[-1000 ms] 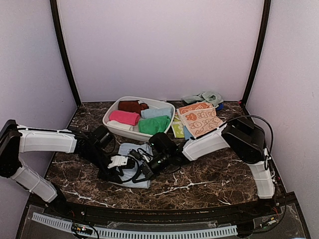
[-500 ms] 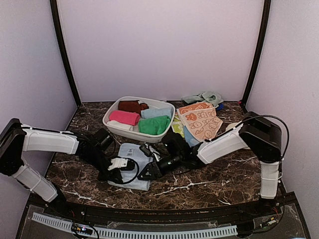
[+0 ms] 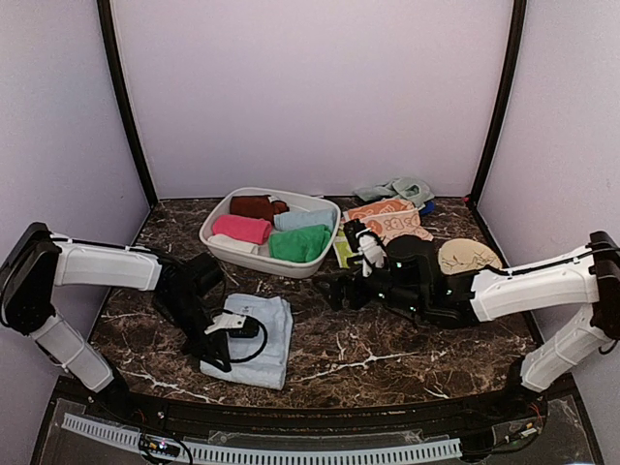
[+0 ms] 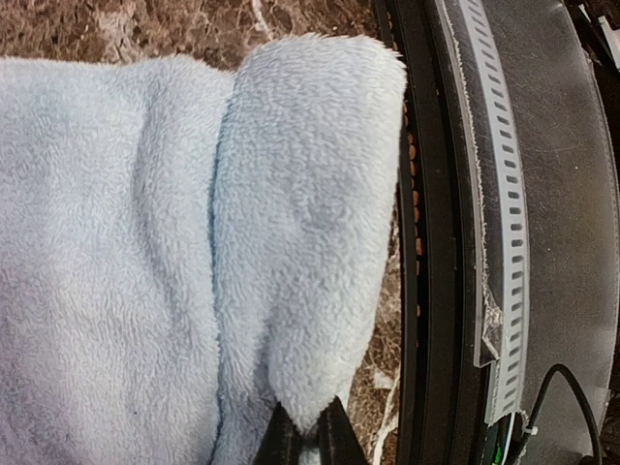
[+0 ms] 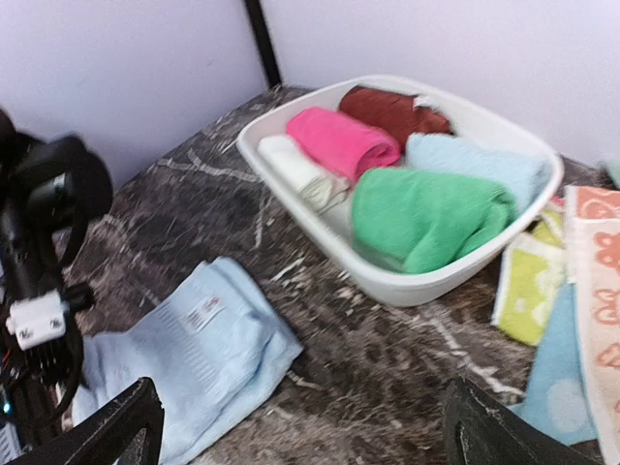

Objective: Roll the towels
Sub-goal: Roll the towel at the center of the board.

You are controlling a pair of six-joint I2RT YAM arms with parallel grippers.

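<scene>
Pinches, with the left gripper (image 4: 308, 441), a doubled-over flap of the pale blue towel (image 4: 116, 242), fingertips nearly together with only fleece between them. Points that wrist toward the near table edge (black rail (image 4: 431, 242) and perforated strip (image 4: 499, 194) just beyond the flap). Reaches there with the left arm (image 3: 97, 268) stretched low from the left side, elbow bent near the left wall. Has the rest of that towel lying flat on the marble table (image 3: 387, 358), near the front.

Holds the right gripper (image 5: 300, 397) wide open and empty, well above the marble between towel and basin, touching neither. Extends the right arm (image 3: 533, 286) nearly level from the right side, just in front of the tan disc (image 3: 468, 257) and the peach printed towels (image 3: 387, 225). Shows, inside the basin, a green roll (image 5: 426, 218) and a pink roll (image 5: 341, 140) among others.
</scene>
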